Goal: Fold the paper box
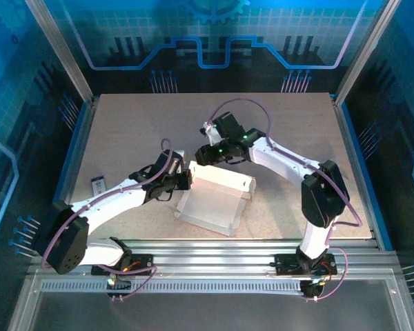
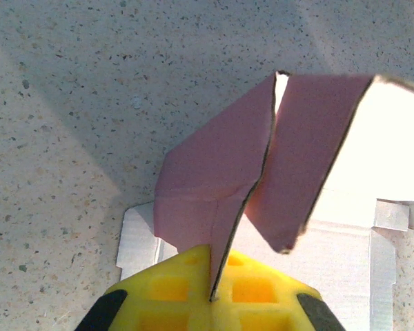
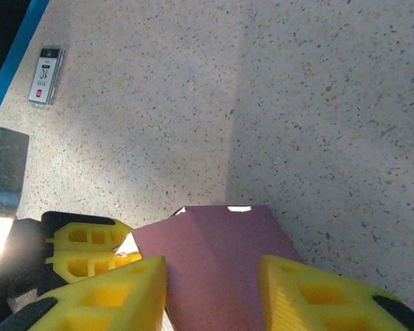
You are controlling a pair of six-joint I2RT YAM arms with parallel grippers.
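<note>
The speckled beige surface [image 1: 124, 131] carries everything you have in play.

The paper box [image 1: 217, 203] sits near the middle of that surface, a little toward the near edge, between your two arms. In the top external view its pale inner face is up and its side walls are partly raised. In the left wrist view two pink panels stand up side by side at the box's far-left corner, with a narrow dark slit between them. White flaps lie flat on the surface beneath.

Your left gripper [image 2: 214, 276] is closed on the paper box. The thin edge of one pink panel runs straight down into the seam between its yellow fingers [image 2: 172, 286], with no gap to either side. In the top external view this gripper is at the box's left wall.

Your right gripper [image 3: 212, 265] is partly open, one yellow finger [image 3: 117, 293] on each side of a pink panel. You cannot tell from these views whether either finger touches the card. It is just beside the left gripper at the same corner — the left gripper's yellow fingers appear at the lower left of the right wrist view.

A small white label card [image 3: 45, 74] with dark and red print lies flat near the left edge of the surface, well apart from the box.
</note>
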